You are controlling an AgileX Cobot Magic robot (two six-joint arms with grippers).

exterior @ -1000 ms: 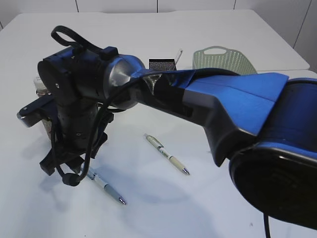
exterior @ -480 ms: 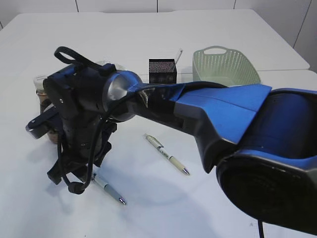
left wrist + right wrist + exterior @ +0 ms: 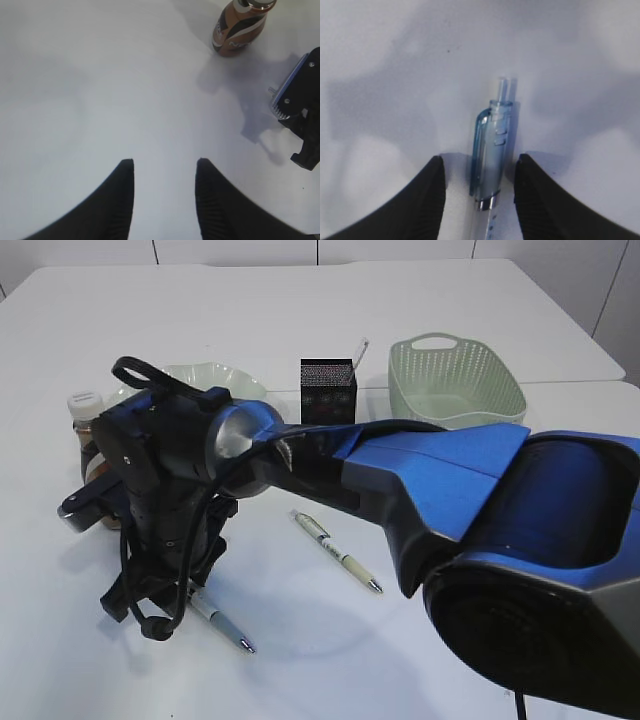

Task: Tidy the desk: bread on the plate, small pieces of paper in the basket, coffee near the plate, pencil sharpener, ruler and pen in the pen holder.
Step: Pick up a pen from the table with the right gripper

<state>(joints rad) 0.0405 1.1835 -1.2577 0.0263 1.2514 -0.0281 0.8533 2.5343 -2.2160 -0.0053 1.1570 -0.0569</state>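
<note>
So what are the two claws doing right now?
Left gripper: open, holding nothing, over bare desk.
Right gripper: open around a pen, not clamped.

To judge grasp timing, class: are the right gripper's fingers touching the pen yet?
Apart. In the right wrist view the pen lies on the desk between the right gripper fingers, with white desk showing on both sides of it.

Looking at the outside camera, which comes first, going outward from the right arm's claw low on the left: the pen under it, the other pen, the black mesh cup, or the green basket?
1. Pen under the right gripper, lying between its jaws: pen.
2. Second pen, mid-desk to the right.
3. Pen holder, farther back, centre.
4. Basket, back right, farthest.
</note>
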